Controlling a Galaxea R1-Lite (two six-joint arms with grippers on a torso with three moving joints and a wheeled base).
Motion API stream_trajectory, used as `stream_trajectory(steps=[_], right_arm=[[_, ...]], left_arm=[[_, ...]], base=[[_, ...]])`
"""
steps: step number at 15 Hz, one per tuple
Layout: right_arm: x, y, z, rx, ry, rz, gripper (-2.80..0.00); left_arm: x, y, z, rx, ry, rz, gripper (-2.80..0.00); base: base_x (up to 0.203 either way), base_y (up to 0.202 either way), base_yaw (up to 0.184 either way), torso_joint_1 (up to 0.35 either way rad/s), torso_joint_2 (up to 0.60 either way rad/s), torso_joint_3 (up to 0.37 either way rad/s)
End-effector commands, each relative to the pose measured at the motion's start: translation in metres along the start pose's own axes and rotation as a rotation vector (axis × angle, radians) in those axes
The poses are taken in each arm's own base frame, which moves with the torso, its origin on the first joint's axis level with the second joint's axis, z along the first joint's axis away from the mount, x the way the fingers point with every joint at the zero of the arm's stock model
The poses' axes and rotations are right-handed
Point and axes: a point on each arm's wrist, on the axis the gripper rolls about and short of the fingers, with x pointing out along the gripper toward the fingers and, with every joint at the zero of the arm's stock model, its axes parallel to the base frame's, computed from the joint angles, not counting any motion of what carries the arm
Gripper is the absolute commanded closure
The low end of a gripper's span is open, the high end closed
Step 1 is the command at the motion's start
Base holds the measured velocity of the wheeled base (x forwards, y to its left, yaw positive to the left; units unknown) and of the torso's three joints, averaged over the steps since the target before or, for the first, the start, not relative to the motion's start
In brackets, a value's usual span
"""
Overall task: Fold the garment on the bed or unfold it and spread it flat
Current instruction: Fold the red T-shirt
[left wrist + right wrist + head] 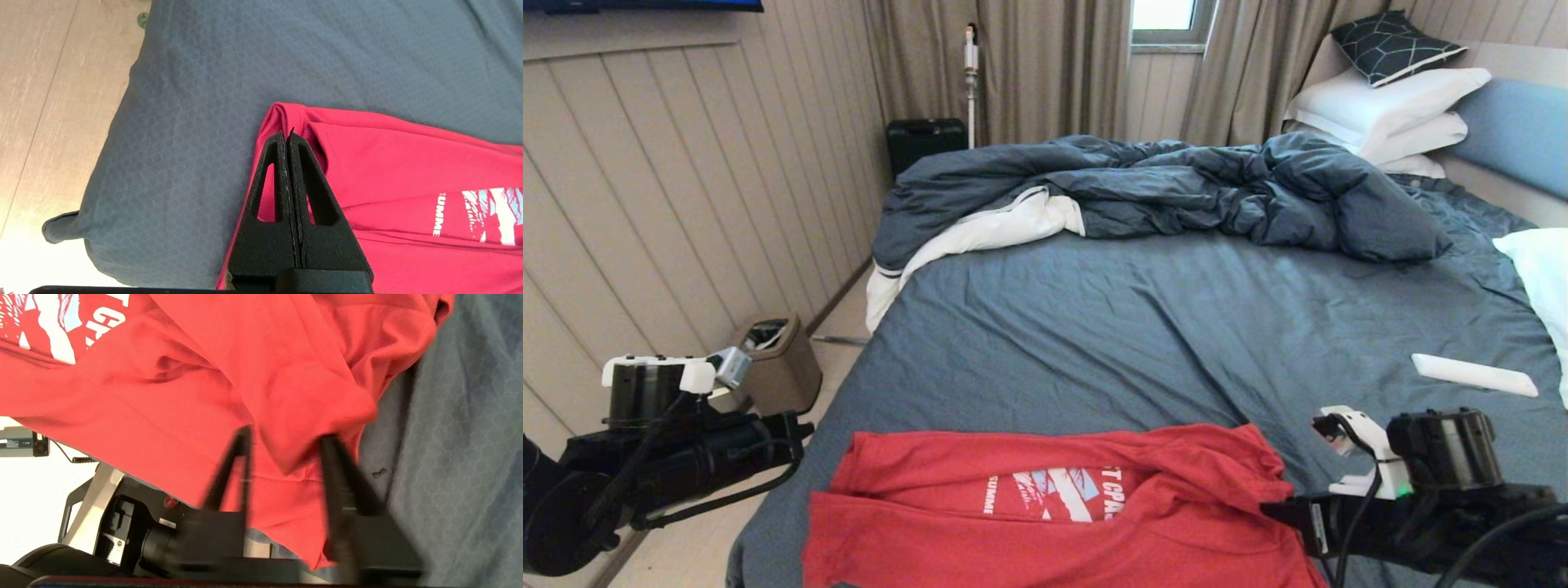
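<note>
- Now the shirt (1045, 514) lies on the near part of the bed (1160, 327), close to the front edge, on the slate-blue sheet.
- It is partly folded: a fold of red cloth covers the lower part of the chest print, so only pieces of the white letters and the white and light-blue picture show between the layers.
- In the left wrist view the shirt's left corner (286, 114) rests flat on the sheet, near the rounded corner of the mattress.
- The left hand (288, 136) is clenched, its two black fingers pressed together with nothing between them. It hangs above that corner of the shirt; I cannot tell if it touches the cloth.
- In the head view the left arm (662, 457) is beside the bed, over the floor at the left.
- The right hand (286, 441) is released, its fingers (339, 465) set apart, at the shirt's right edge. A hanging fold of red cloth sits between the fingers, but they do not close on it.
- The right arm (1421, 490) reaches in from the right, low over the sheet.
- A rumpled dark blue duvet (1176, 188) with white lining lies across the far part of the bed.
- White pillows (1388, 106) are stacked at the headboard on the right, with a dark patterned cushion (1392, 45) on top.
- A white flat object (1474, 376) lies on the sheet at the right, well apart from the shirt.
- A small bin (780, 359) stands on the floor by the left wall.
</note>
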Motion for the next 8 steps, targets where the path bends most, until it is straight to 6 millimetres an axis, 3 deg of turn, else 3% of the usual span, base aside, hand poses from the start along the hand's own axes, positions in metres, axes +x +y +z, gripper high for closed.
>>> stream_trajectory(steps=[1,5,8], right_arm=[[-0.003,0.001,0.001,-0.005,-0.017,0.003,-2.80],[-0.028,0.008,0.015,-0.037,-0.133,0.011,-2.80],[-0.033,0.009,0.028,-0.041,-0.187,0.010,-2.80]], left_arm=[[0.000,0.000,0.000,-0.003,-0.002,-0.001,0.00],[-0.004,-0.002,-0.004,0.004,-0.012,-0.013,0.00],[-0.010,-0.003,-0.002,0.011,-0.053,-0.026,0.00]], base=[[0.000,0.000,0.000,0.000,0.00,0.000],[0.000,0.000,0.000,0.000,0.00,0.000],[0.000,0.000,0.000,0.000,0.00,0.000]])
